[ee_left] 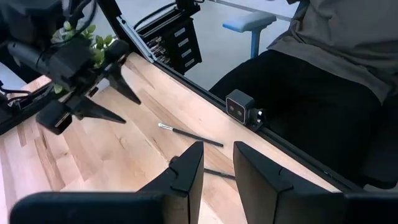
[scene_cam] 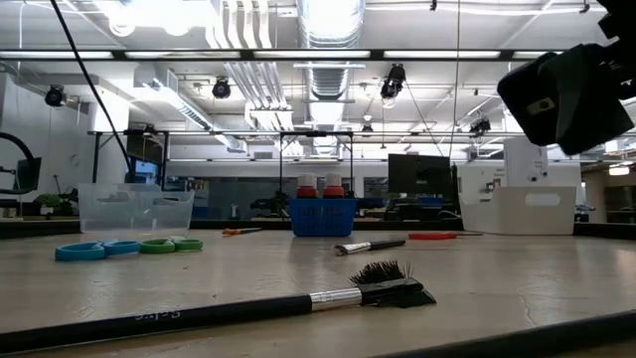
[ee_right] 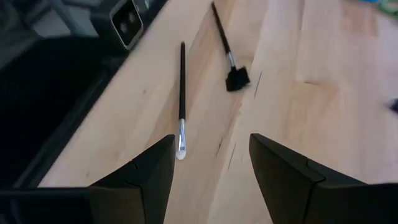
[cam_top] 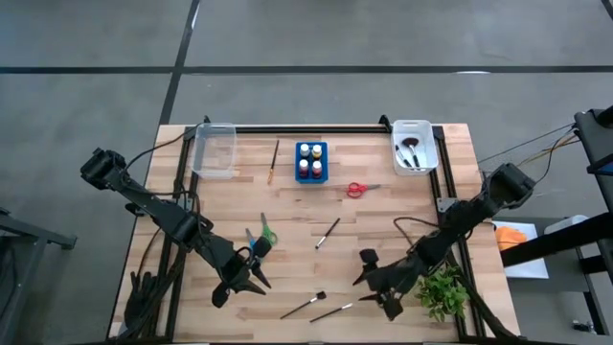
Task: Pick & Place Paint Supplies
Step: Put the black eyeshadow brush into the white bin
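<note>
Two dark-handled brushes point(cam_top: 304, 305) point(cam_top: 331, 310) lie flat near the table's near edge, between my grippers. In the right wrist view they are a thin silver-tipped brush point(ee_right: 182, 93) and a black fan-headed one point(ee_right: 227, 53). My left gripper point(cam_top: 257, 274) point(ee_left: 217, 155) is open just left of them, above the table. My right gripper point(cam_top: 369, 283) point(ee_right: 211, 149) is open just right of them. A third brush point(cam_top: 327, 233) lies mid-table. Green and blue scissors point(cam_top: 261, 235), red scissors point(cam_top: 356, 189) and a wooden brush point(cam_top: 274, 161) also lie flat.
The blue bottle holder point(cam_top: 310, 161) with bottles stands at the far middle. A clear bin point(cam_top: 215, 149) sits far left, and another point(cam_top: 414, 146) with brushes far right. A green plant point(cam_top: 441, 292) is near my right arm. A seated person point(ee_left: 323, 74) is beyond the near edge.
</note>
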### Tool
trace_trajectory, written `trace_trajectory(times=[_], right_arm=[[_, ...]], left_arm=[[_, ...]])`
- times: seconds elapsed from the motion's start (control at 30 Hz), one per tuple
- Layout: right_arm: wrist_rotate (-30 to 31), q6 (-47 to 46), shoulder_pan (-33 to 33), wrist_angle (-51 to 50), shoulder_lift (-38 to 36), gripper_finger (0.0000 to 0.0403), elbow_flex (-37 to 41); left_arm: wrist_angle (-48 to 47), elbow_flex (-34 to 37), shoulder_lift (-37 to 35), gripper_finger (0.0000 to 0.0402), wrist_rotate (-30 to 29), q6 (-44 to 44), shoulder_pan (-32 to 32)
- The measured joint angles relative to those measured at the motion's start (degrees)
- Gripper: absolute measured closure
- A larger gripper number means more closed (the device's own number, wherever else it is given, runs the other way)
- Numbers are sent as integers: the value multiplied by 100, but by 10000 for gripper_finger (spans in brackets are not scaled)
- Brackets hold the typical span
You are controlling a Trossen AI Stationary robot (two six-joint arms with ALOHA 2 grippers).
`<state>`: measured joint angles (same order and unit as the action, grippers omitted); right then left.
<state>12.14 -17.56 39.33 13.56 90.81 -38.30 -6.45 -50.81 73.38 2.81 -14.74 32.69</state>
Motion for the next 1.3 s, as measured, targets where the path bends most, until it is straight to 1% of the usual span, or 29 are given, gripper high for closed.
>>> trace_trajectory(times=[0.1, 0.17, 0.3, 0.5, 0.7, 0.9, 1.3], right_arm=[[-51, 0, -2, -330, 296, 198, -415], [-163, 4, -2, -372, 480, 198, -618], [-343, -1, 7, -490, 802, 198, -834], [-366, -172, -2, -592, 1150, 198, -866], [-380, -196, -13, -572, 1208, 198, -857], [-575, -423, -15, -550, 1241, 198, -905], [-594, -531, -22, -323, 1584, 198, -927]], left_arm=[[91, 55, 0, 307, 0, -1, 0], [94, 55, 0, 307, 0, 0, 0], [111, 32, 0, 307, 0, 1, 0], [115, 31, 0, 307, 0, 2, 0], [112, 31, 0, 307, 0, 2, 0], [112, 29, 0, 307, 0, 2, 0], [113, 42, 0, 307, 0, 11, 0]])
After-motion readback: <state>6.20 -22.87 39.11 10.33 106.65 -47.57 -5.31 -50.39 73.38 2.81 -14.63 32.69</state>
